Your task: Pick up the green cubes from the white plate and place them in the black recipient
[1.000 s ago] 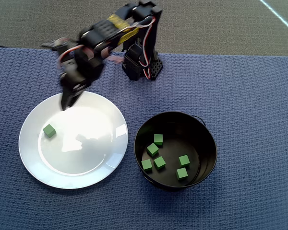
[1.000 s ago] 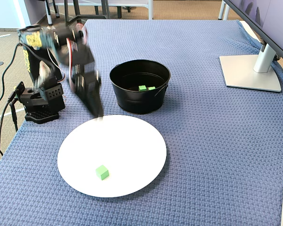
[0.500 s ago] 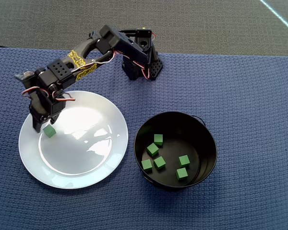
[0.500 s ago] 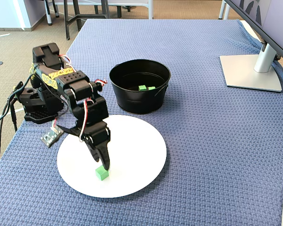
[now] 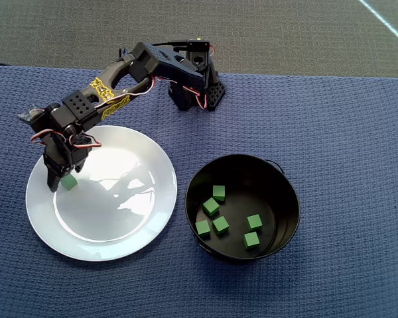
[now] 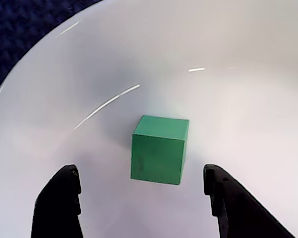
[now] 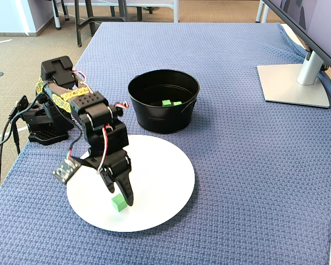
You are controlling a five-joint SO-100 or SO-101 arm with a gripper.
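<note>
One green cube (image 5: 69, 182) (image 7: 119, 203) lies on the left part of the white plate (image 5: 119, 218) (image 7: 160, 176). My open gripper (image 5: 60, 180) (image 7: 122, 194) is down over it. In the wrist view the cube (image 6: 160, 148) sits upright on the plate (image 6: 213, 74), just ahead of the gap between my two black fingers (image 6: 59, 203), touching neither; the gripper (image 6: 141, 172) stands wide. The black recipient (image 5: 278, 179) (image 7: 164, 118) stands beside the plate, with several green cubes (image 5: 220, 224) (image 7: 166, 102) on its bottom.
The arm's base (image 5: 196, 86) (image 7: 44, 121) stands at the blue cloth's edge behind the plate, with cables trailing off the table. A monitor stand (image 7: 292, 83) sits far off on the cloth. A small board (image 7: 66, 170) hangs from the wrist.
The arm swung from the plate's far rim across to the cube and lowered, so the open fingers now stand on either side of it. The cube has not moved.
</note>
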